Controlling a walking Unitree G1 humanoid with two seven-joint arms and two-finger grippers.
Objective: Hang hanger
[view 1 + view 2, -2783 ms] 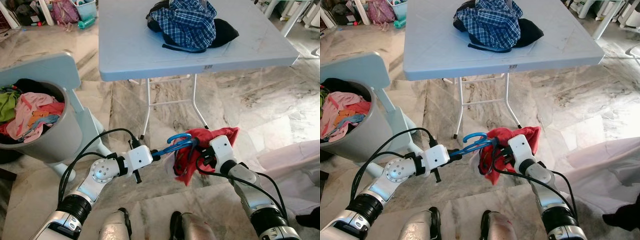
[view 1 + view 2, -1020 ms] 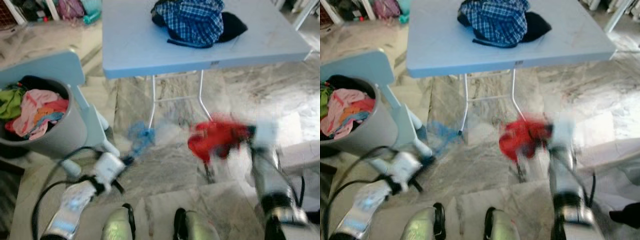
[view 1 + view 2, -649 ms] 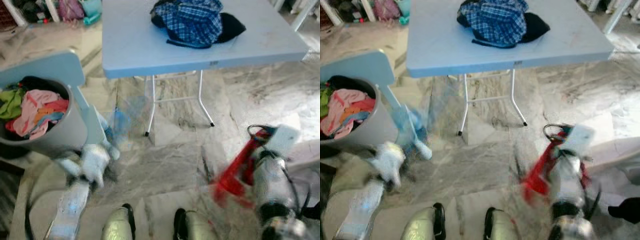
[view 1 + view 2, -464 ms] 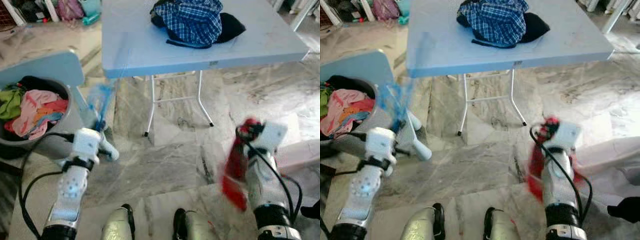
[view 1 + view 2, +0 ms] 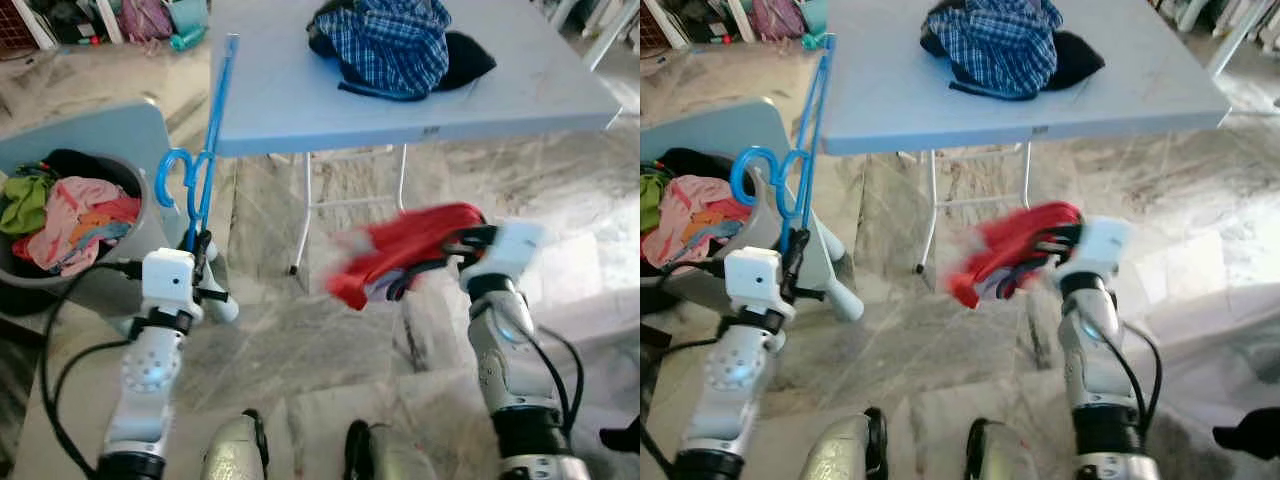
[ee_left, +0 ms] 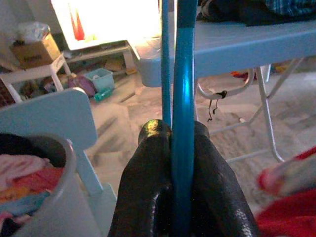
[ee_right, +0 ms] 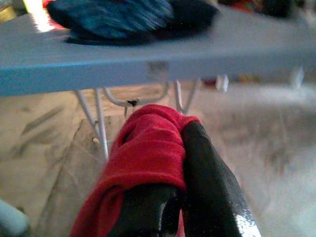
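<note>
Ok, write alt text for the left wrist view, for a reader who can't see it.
The left hand is shut on a blue hanger that rises between its black fingers. Behind stand a blue table on white legs, a laundry bin of clothes, and a blurred red cloth.

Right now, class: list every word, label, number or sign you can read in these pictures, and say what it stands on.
Nothing can be read.
Small dark mark on the front edge of the table: too small and blurred.
Cardboard box in the left wrist view: printing too blurred.
Blue hanger and red garment: no lettering visible.
</note>
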